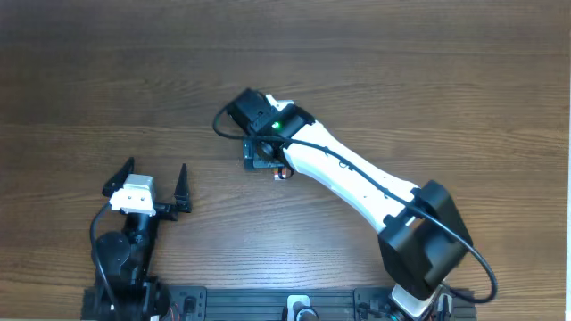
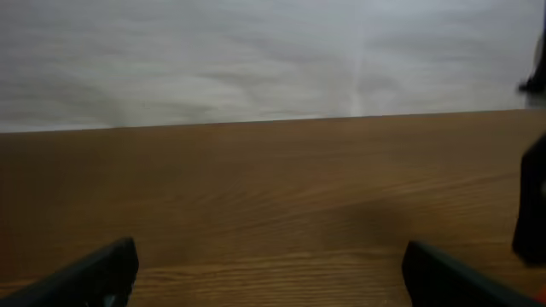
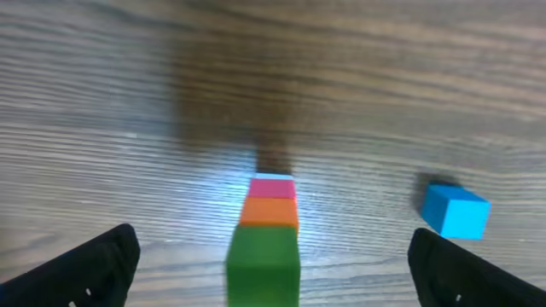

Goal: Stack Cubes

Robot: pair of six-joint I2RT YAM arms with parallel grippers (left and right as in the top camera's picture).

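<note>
A stack of cubes stands on the wooden table: a green cube (image 3: 263, 256) on top, an orange cube (image 3: 270, 211) under it, a pink cube (image 3: 272, 188) lower still, and a pale sliver at the base. My right gripper (image 3: 273, 277) hovers above the stack, open, its fingers wide on either side of the green cube without touching it. A loose blue cube (image 3: 455, 211) lies on the table beside the stack. From above, the right gripper (image 1: 261, 159) is near the table's middle, with a bit of the stack (image 1: 280, 173) peeking out. My left gripper (image 1: 152, 181) is open and holds nothing.
The left gripper (image 2: 273, 286) sits high over bare wood at the near left. The right arm (image 1: 357, 183) runs diagonally from the bottom right to the centre. Wooden table (image 1: 446, 71) stretches free on all sides.
</note>
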